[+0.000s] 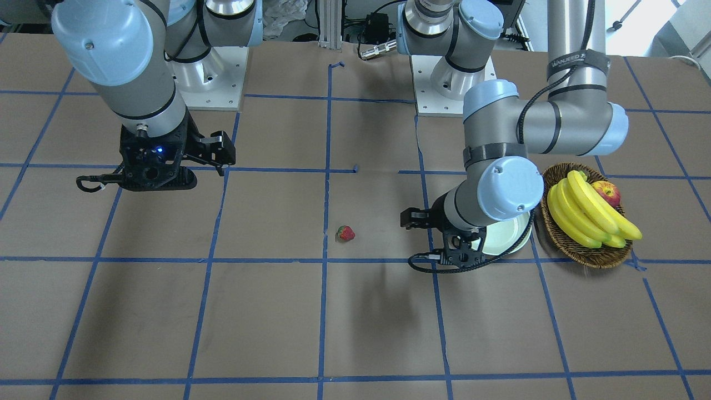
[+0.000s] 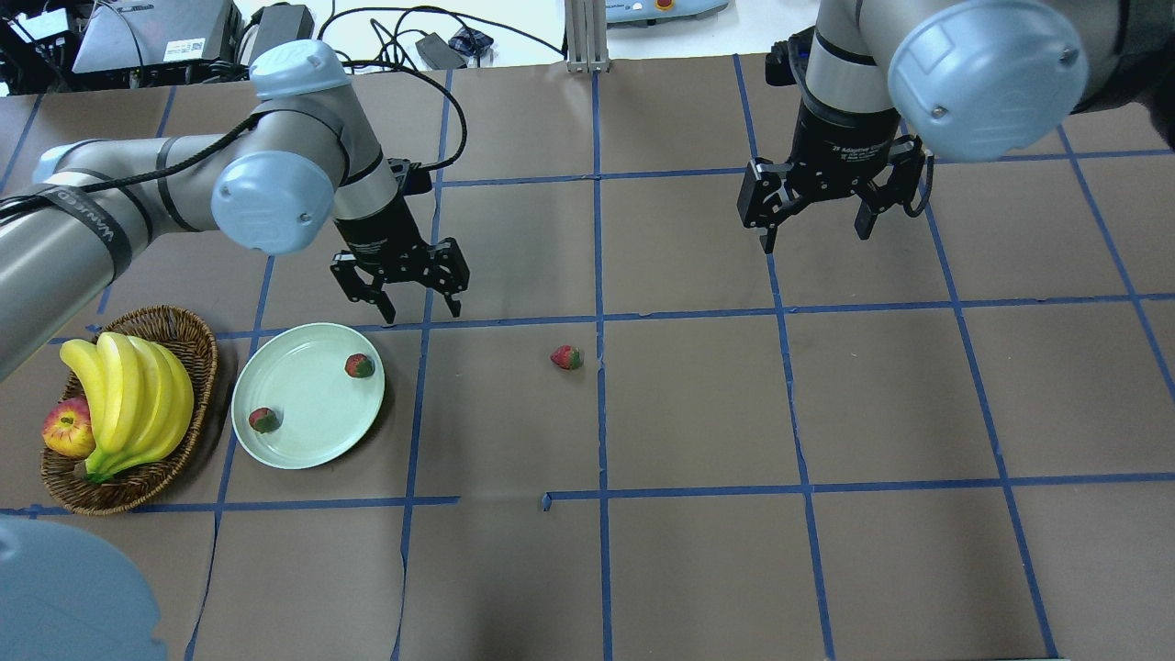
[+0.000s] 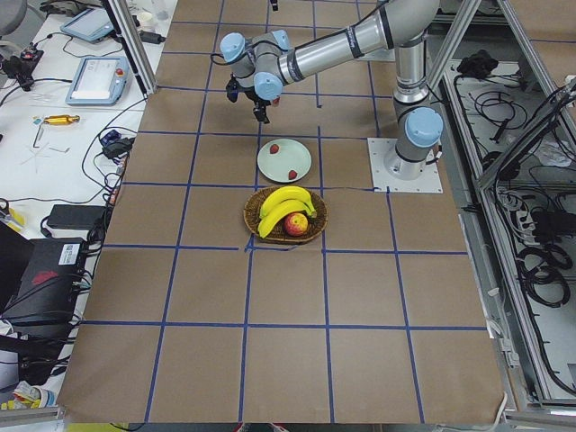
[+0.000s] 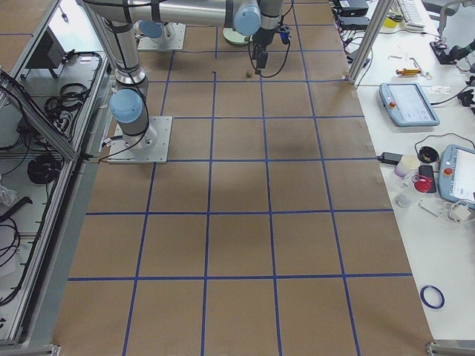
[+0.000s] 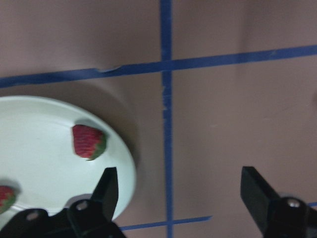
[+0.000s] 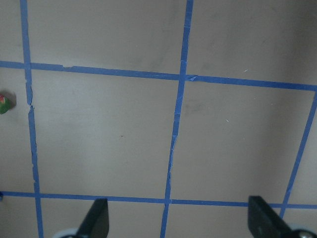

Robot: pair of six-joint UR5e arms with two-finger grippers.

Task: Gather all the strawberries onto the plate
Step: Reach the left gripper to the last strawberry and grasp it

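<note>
Strawberries point(image 2: 359, 365) numbered three, and two of them already sat in the plate point(image 2: 312, 441). It lay nearest the robot on its left side, just beside a wicker basket point(image 2: 200, 353) of bananas point(image 2: 128, 395) and an apple point(image 2: 66, 430). One berry was by the near rim and the other by the far rim, well apart from each other. In the left wrist view the far one lay on its side, its cap turned toward the plate's edge and its tip toward the middle. A little farther out, near the centre of the table point(image 2: 698, 413) and touching nothing, the loose strawberry point(image 2: 566, 357) rested just beside a blue tape line point(image 2: 598, 275). It looked to lie on its side with its long axis across the table, red tip toward the plate and green cap toward the robot's right, though it was too small to be sure. Beyond the plate's far rim the left gripper point(image 2: 422, 315) hung above the paper with its fingers spread and nothing between them — probably placed there because the plate was on that arm's side, which gave it the shorter reach to the last berry. Farthest out, the right gripper point(image 2: 817, 240) hovered over bare table, likewise spread wide and empty — seemingly parked clear of the left arm's path.
</note>
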